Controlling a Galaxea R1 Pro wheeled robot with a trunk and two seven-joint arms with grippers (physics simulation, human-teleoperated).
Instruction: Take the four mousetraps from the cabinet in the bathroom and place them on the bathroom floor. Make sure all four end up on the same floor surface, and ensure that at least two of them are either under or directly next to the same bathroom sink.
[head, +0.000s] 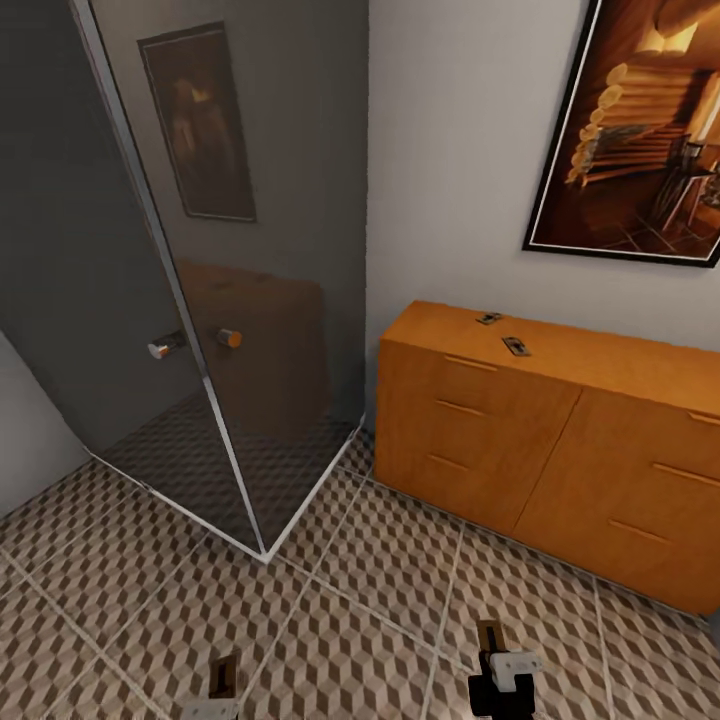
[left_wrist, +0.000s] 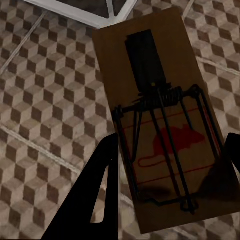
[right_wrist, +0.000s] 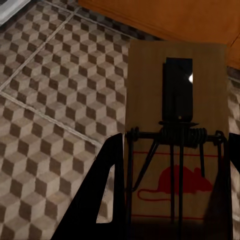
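Mousetrap (left_wrist: 160, 125) gripped in left hand (left_wrist: 167, 195), another mousetrap (right_wrist: 175, 135) in right hand (right_wrist: 172, 200)

I see two mousetraps (head: 502, 332) lying flat, slightly apart, on the orange cabinet top. I hold one trap (left_wrist: 160, 130) per gripper above the cube-patterned bathroom floor (head: 340, 600); each wooden slab (right_wrist: 175, 140) shows a red mouse print.

Open bathroom floor (head: 380, 600) is lying ahead; the glass shower enclosure (head: 250, 300) is blocking the left, the orange cabinet (head: 520, 450) the right.

Left gripper (head: 215, 706) and right gripper (head: 497, 672), each clamped on a mousetrap.
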